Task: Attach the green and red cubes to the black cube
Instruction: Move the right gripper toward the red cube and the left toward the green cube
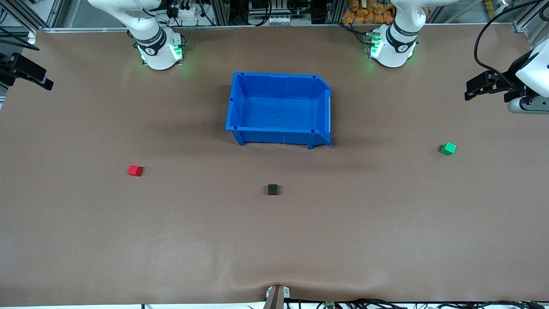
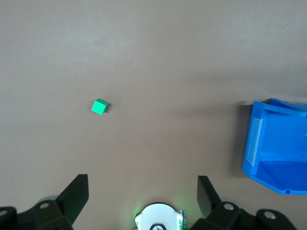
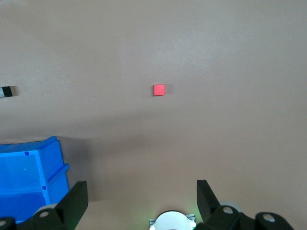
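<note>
The black cube (image 1: 272,189) is seen alone on the brown table (image 1: 171,240), nearer the front camera than the blue bin (image 1: 279,138), roughly mid-table. The red cube (image 1: 134,170) is located toward the right arm's end, well apart from the black cube; the green cube (image 1: 448,148) is located toward the left arm's end, also well apart. No cube is touched by anything, and none is joined to another. The left gripper (image 2: 143,191) is held high over the table at the left arm's end, fingers spread wide, nothing between them; the green cube (image 2: 100,106) is visible below it. The right gripper (image 3: 142,195) is held high over the right arm's end, fingers likewise spread wide and empty, with the red cube (image 3: 159,89) in its view and the black cube (image 3: 6,91) at the edge. The bin is seen empty.
</note>
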### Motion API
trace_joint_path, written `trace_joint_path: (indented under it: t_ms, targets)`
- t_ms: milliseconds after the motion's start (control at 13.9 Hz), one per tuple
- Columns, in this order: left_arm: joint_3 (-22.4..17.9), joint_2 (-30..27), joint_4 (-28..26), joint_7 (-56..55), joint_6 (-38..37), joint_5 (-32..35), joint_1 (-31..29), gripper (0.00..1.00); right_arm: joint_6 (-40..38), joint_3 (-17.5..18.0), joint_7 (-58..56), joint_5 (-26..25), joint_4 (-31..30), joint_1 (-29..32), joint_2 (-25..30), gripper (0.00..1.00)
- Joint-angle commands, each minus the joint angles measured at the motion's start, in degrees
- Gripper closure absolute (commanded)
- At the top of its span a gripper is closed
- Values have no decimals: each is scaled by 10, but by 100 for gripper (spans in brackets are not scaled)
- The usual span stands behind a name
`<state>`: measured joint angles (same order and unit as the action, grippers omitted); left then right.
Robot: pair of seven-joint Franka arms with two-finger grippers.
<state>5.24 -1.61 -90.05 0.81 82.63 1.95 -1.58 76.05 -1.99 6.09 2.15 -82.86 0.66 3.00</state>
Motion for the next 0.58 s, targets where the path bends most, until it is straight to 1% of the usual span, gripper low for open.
trace_joint_path:
  t_ms: [0, 144, 505]
  targets:
    - [5, -3, 1, -6, -4, 9, 0, 0, 0, 2, -12, 0, 12, 7, -5, 0]
    - [9, -4, 1, -6, -6, 9, -1, 0, 1, 1, -30, 0, 11, 4, -5, 0]
    - [9, -3, 0, -12, -6, 9, -1, 0, -3, 2, -30, 0, 11, 6, -5, 0]
